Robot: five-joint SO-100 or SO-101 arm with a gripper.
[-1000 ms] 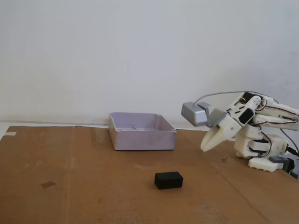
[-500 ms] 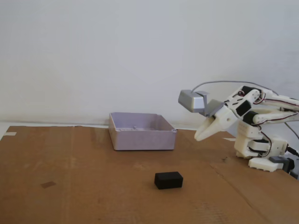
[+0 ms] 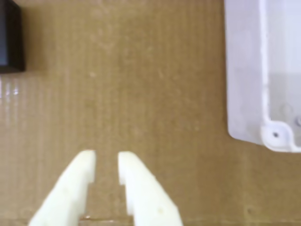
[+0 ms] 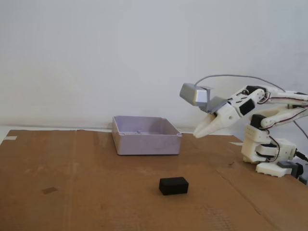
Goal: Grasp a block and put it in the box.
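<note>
Empty pincer [image 4: 198,134] above the desk [image 4: 86,192]
Narrow gap between its tips; block [image 4: 173,185] near front edge, box [image 4: 146,135] towards the back

The bench [image 4: 72,192] is covered in matt brown corrugated cardboard with faint ribbing. The box [image 4: 146,140] looks like smooth pale grey plastic, the block [image 4: 173,185] matt black. The end effector [image 3: 106,162] is cream plastic, slightly rough.

Black block [image 4: 173,185] on cardboard, before open box [image 4: 146,136]
</note>
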